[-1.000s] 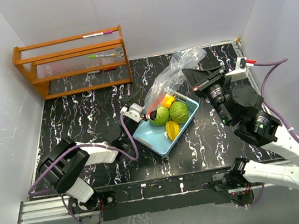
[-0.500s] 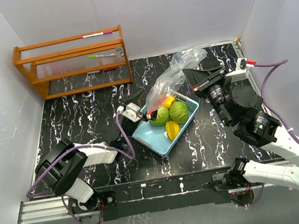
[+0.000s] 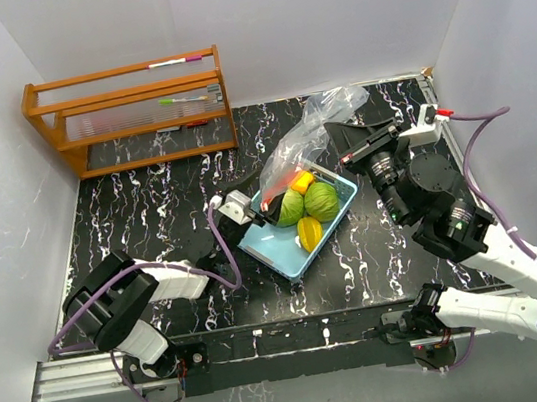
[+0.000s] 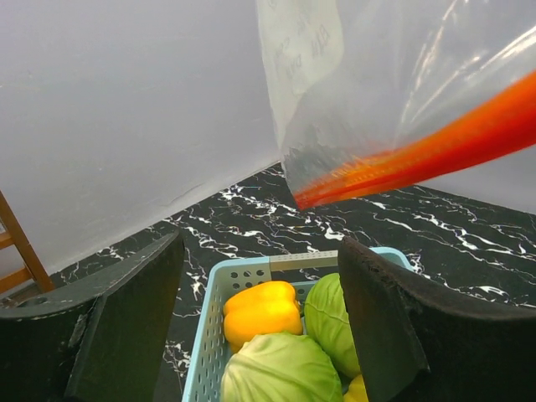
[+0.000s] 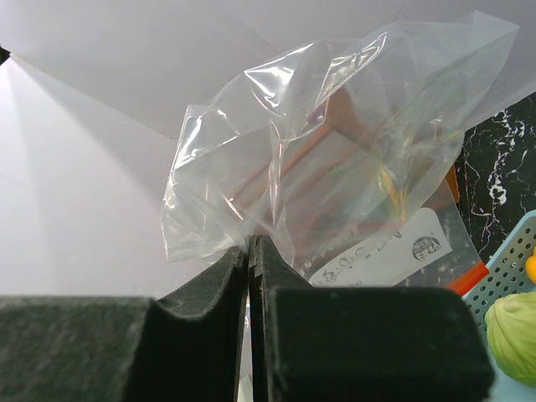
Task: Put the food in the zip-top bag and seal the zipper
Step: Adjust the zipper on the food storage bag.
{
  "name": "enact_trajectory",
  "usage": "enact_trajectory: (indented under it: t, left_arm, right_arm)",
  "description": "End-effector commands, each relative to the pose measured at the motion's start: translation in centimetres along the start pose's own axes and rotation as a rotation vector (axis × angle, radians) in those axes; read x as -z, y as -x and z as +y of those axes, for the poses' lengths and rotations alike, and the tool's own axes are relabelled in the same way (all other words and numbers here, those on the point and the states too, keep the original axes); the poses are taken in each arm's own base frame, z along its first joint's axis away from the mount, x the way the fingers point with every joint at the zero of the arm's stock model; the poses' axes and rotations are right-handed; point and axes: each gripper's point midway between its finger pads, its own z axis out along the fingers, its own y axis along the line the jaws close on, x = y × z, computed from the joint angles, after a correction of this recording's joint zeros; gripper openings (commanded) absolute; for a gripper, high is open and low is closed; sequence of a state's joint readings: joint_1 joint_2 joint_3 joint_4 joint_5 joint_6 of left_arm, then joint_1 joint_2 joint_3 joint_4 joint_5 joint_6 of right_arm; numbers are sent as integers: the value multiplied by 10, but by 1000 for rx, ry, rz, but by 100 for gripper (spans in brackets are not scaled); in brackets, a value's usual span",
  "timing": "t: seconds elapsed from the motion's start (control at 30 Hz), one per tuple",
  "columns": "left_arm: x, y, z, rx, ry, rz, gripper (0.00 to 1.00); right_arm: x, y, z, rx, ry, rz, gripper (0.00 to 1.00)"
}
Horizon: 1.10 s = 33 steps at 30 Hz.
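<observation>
The clear zip-top bag (image 3: 313, 124) hangs above the light blue tray (image 3: 274, 251). My right gripper (image 3: 340, 140) is shut on its far closed end (image 5: 250, 243). The red zipper strip (image 3: 281, 181) runs along the bag's lower mouth edge, over the tray's left end, and shows close above in the left wrist view (image 4: 419, 155). My left gripper (image 3: 257, 203) is open and empty (image 4: 261, 251), just below the strip and facing the tray. The food lies in the tray: two green cabbages (image 3: 321, 200) (image 4: 280, 368), a yellow pepper (image 4: 260, 311) and a yellow star-shaped fruit (image 3: 309, 233).
A wooden rack (image 3: 134, 115) with pens stands at the back left. White walls close in the black marble table (image 3: 148, 209) on three sides.
My left gripper has drawn back slightly to the left of the bag's red strip. My right gripper has stayed nearly still with the bag.
</observation>
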<state>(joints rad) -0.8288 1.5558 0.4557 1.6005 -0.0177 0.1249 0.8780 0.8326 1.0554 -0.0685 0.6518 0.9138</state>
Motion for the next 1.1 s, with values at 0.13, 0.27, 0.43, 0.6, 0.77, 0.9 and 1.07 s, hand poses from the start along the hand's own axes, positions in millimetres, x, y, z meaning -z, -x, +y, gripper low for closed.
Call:
enact_trajectory:
  t: [0.13, 0.27, 0.43, 0.6, 0.77, 0.9, 1.07]
  left_arm:
    - [-11, 70, 5, 18, 22, -249, 72]
    - [-18, 76, 2, 45, 6, -270, 72]
    - [-22, 78, -1, 77, -8, -278, 72]
    - [-24, 74, 0, 79, -3, -270, 71]
    - [-22, 65, 1, 71, 8, -247, 68]
    - [-26, 65, 6, 77, 40, -250, 67]
    - [-35, 75, 11, 75, 61, -282, 70]
  right_arm:
    - [-1, 13, 18, -47, 48, -40, 8]
    - [-3, 10, 18, -44, 46, -35, 8]
    - [-4, 8, 17, -45, 46, -30, 8]
    - [-3, 8, 18, -52, 50, -28, 8]
    - [0, 11, 19, -57, 56, -31, 8]
    - [1, 7, 18, -60, 53, -11, 7]
    - [4, -2, 9, -81, 38, 14, 8]
